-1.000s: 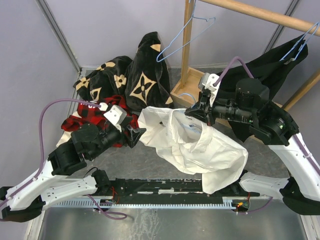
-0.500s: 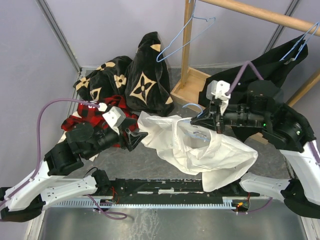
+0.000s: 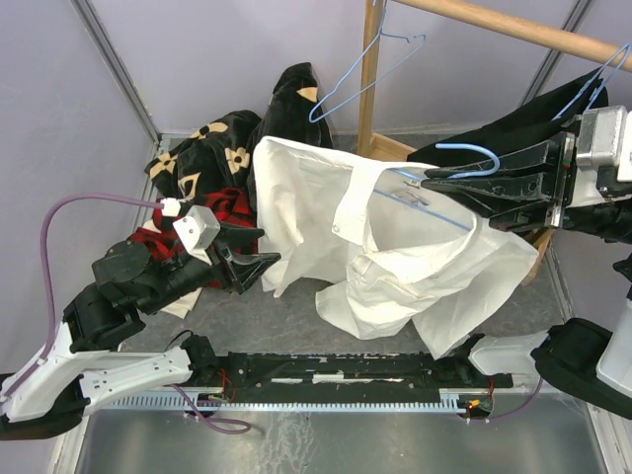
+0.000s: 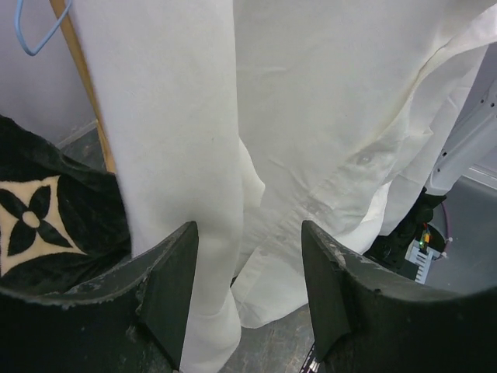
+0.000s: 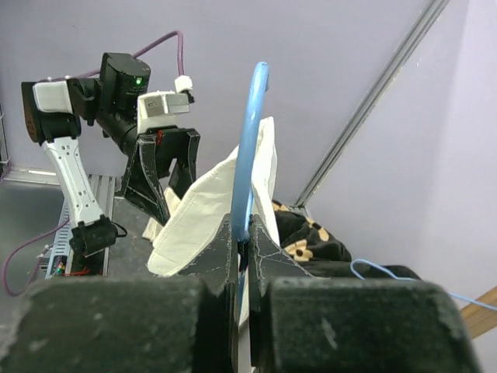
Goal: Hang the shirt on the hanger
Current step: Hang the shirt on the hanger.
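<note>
The white shirt [image 3: 395, 257] hangs spread out in mid-air from the light-blue hanger [image 3: 469, 150], with its hem trailing near the table. My right gripper [image 3: 425, 180] is shut on the hanger wire just below the hook; in the right wrist view the hanger [image 5: 250, 148] rises from between the fingertips of this gripper [image 5: 245, 241], with the shirt [image 5: 210, 202] draped on it. My left gripper [image 3: 252, 247] is open and empty, just left of the shirt's hanging edge. In the left wrist view the shirt [image 4: 311, 116] hangs just beyond the spread left gripper [image 4: 248, 295].
A black garment with tan flowers [image 3: 227, 148] and a red plaid shirt [image 3: 163, 237] lie at the back left. A wooden rack post [image 3: 370, 89] holds a spare blue hanger [image 3: 365, 79]. Another black garment [image 3: 523, 118] hangs at the right under the wooden rail [image 3: 513, 30].
My right arm has lifted the hanger up and to the right, and the shirt has risen off the table and unfolded. My left gripper has risen a little, still beside the cloth.
</note>
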Controlling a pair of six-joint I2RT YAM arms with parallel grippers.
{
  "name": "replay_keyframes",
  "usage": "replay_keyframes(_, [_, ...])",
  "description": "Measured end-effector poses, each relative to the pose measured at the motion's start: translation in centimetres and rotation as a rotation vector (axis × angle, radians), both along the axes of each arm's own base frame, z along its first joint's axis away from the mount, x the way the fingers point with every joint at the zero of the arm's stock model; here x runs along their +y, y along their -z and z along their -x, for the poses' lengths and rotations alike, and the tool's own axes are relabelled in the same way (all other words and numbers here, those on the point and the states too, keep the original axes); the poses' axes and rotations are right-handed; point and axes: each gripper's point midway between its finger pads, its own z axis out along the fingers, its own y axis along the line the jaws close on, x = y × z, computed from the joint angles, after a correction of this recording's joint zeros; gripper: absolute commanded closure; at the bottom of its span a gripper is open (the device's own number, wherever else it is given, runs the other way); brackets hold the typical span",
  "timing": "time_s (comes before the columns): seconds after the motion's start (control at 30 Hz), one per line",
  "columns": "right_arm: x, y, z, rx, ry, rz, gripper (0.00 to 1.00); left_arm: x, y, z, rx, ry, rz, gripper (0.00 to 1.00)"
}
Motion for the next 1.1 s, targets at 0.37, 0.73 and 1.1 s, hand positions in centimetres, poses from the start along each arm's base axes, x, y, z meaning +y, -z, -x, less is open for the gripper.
replay_keyframes(0.37, [5.0,11.1,-5.1,0.230,-0.021,0.267,1.00,0.9,-2.6,1.5,-0.027,0.047,0.022,0.29])
replay_keyframes(0.73, [6.3,19.6,-3.7,0.403,-0.125,0.403,1.00,-2.2,-7.0,0.8,-0.099,0.117,0.041,0.25])
replay_keyframes(1.1, [8.7,20.6,0.2,0.368,-0.267,0.433,1.00,-6.4,-7.5,1.5,-0.122,0.279,-0.001,0.26])
